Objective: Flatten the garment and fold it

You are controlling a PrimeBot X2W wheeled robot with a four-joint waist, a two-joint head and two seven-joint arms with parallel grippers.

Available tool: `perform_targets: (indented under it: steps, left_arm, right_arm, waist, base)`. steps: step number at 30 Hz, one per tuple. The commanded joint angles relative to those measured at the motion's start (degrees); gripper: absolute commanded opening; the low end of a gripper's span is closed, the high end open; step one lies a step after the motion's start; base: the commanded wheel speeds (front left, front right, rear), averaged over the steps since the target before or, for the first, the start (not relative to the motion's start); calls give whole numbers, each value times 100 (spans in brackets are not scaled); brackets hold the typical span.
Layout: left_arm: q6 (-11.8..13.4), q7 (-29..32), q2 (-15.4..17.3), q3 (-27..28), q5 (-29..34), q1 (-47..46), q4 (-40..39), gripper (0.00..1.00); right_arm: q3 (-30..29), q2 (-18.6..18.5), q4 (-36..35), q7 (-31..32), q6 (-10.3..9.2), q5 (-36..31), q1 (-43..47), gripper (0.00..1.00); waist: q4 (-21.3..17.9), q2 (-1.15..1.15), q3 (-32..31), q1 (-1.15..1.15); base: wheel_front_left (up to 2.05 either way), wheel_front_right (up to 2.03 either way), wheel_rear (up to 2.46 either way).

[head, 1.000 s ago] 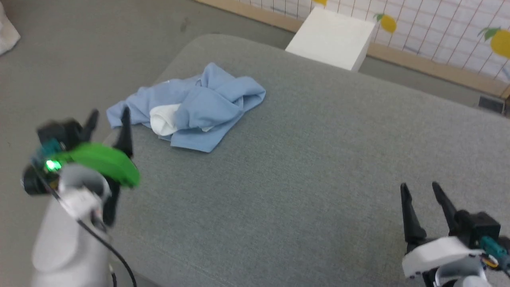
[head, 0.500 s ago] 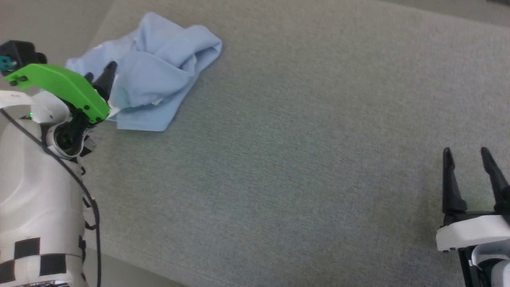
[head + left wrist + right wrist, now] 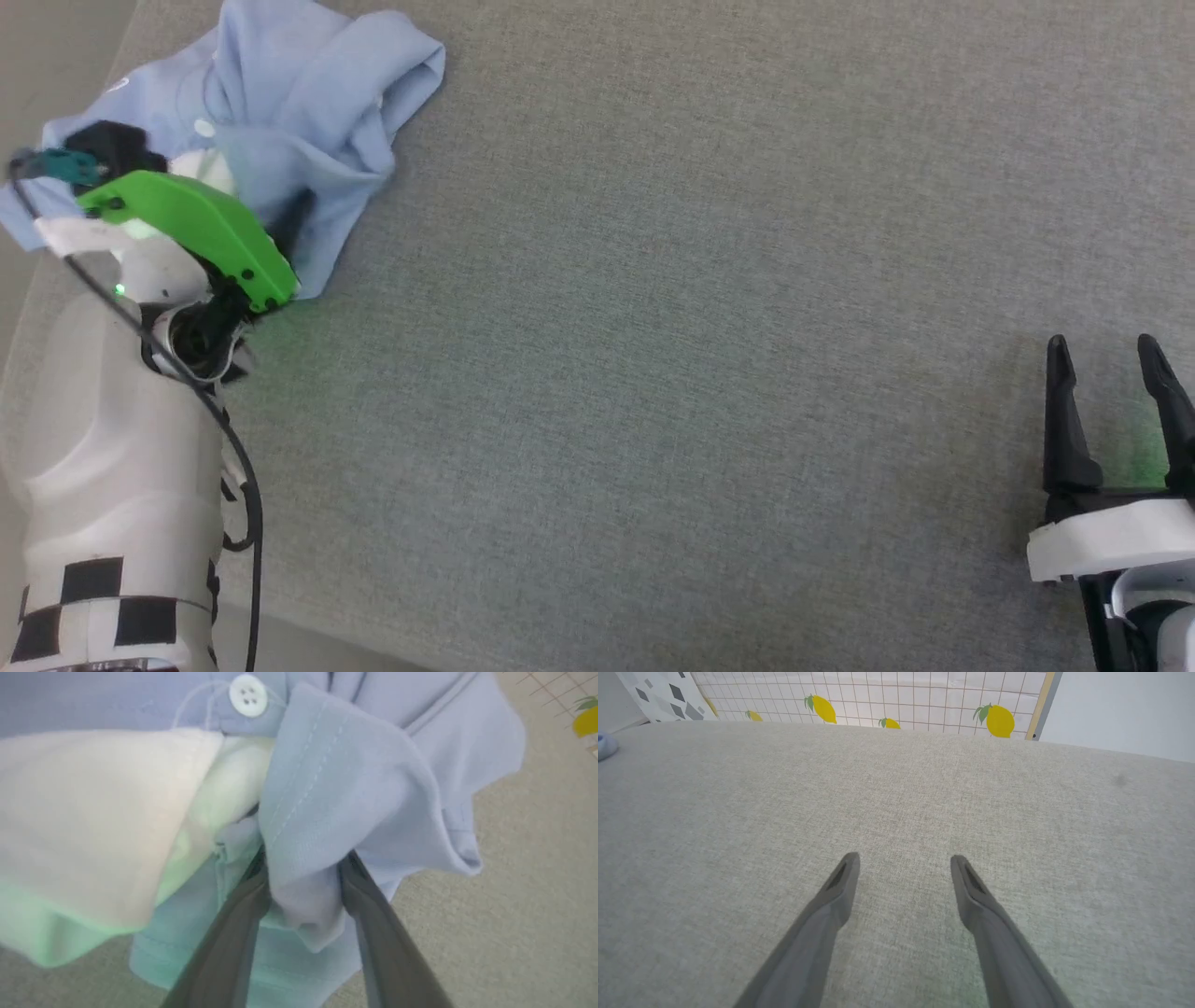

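The light blue polo shirt (image 3: 308, 103) is seen crumpled in a heap at the far left corner of the grey fabric cushion (image 3: 700, 327), its cloth reaching to the cushion's left edge. The left gripper (image 3: 303, 865) is placed at that same corner, on the side of the heap nearest the cushion's front edge, under a green wrist cover (image 3: 196, 233). A bunched, stitched fold of the blue cloth is caught between its two dark fingers (image 3: 233, 933), which are set fairly wide apart and are touched by the cloth on both inner sides; whether the fold is truly clamped cannot be told. The white collar (image 3: 93, 812) is pressed up against this fold, and a white button (image 3: 248, 695) is shown just beyond it. The right gripper (image 3: 1102, 343) is held over the cushion's near right part, well apart from the shirt, its fingers spread wide with nothing between them. A lemon-patterned panel (image 3: 878, 700) is seen beyond the cushion's far edge
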Motion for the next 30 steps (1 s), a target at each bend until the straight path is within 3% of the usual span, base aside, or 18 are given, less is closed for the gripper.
perform_targets:
  steps: [1, 6, 14, 23, 30]
  left_arm:
    - [-4, -284, 53, 32, 42, 53, -41, 0]
    - [-53, -1287, 339, 124, 247, -431, -306, 0]
    - [-248, -1485, 574, -290, 308, -1545, -1191, 0]
    - [-275, -999, 62, -738, -205, -2362, -1809, 0]
    - [-207, -442, -207, -1202, -233, -1835, -1622, 0]
  right_arm:
    - [46, 0, 29, -3, -9, 75, -71, 100]
    - [172, 0, 318, -157, -9, 220, -169, 100]
    - [488, 0, 1123, -574, -9, 736, -303, 100]
    - [638, 0, 1947, -960, -9, 1158, -365, 100]
    - [565, 0, 2228, -1055, -9, 1271, -356, 100]
  waist:
    - [-30, 0, -104, -1]
    - [-165, 0, -505, -1]
    - [-746, 0, -1261, -1]
    - [-1515, 0, -1811, -1]
    - [-1911, 0, -1950, -1]
  base:
    - [0, 0, 0]
    - [0, 0, 0]
    - [0, 0, 0]
    - [0, 0, 0]
    - [0, 0, 0]
